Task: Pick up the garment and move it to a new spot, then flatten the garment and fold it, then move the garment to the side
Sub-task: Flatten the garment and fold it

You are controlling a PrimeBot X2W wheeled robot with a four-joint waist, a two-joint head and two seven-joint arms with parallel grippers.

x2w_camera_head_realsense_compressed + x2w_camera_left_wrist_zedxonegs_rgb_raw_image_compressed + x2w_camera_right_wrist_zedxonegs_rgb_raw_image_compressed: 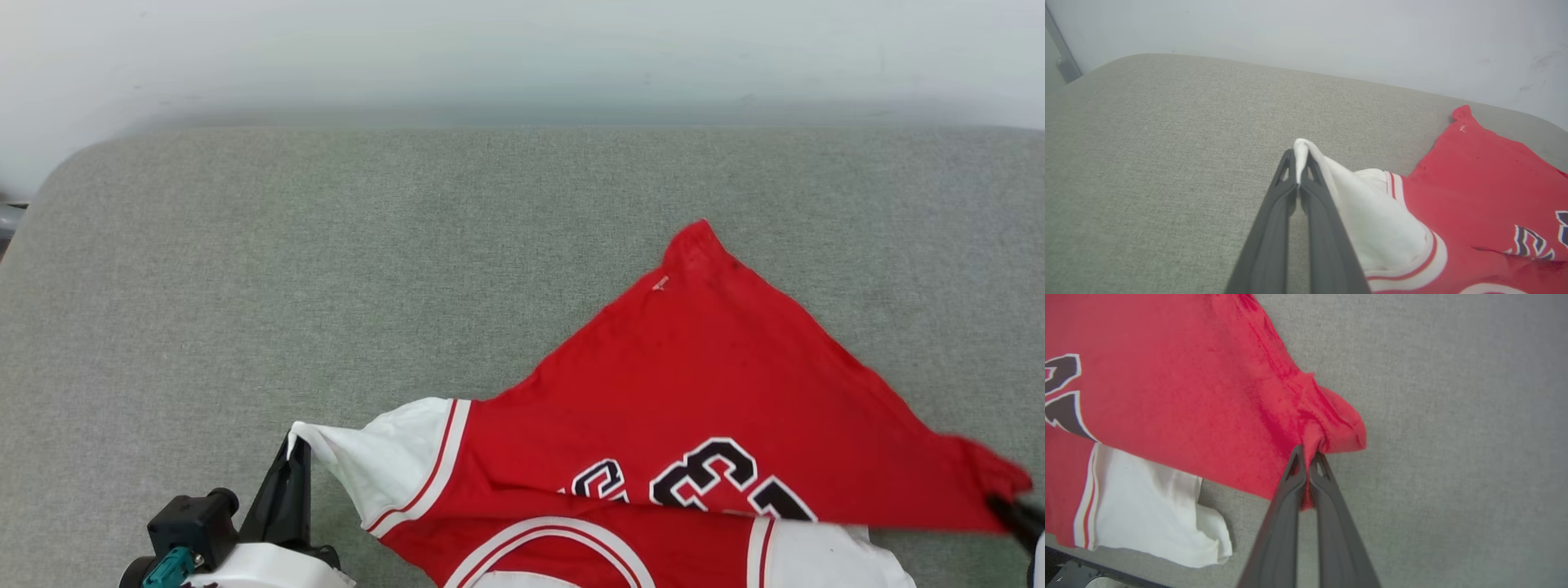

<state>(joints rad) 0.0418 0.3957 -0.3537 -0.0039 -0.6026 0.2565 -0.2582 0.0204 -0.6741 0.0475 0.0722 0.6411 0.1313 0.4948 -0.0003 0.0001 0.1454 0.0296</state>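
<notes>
The garment (694, 384) is a red jersey with white sleeves and black numerals, spread over the near right of the grey cushion (326, 269), one red corner pointing to the far side. My left gripper (295, 447) is shut on the tip of a white sleeve (1372, 212) at the lower left; in the left wrist view the gripper (1299, 157) pinches white cloth. My right gripper (1006, 505) at the right edge is shut on a red corner; the right wrist view has the gripper (1309, 453) clamping bunched red fabric (1331, 428). The other white sleeve (1151, 506) lies flat below.
A pale wall (522, 57) runs behind the cushion's far edge. The cushion's rounded far-left corner (73, 163) drops off to a dark gap. Bare grey cushion spreads left of and beyond the garment.
</notes>
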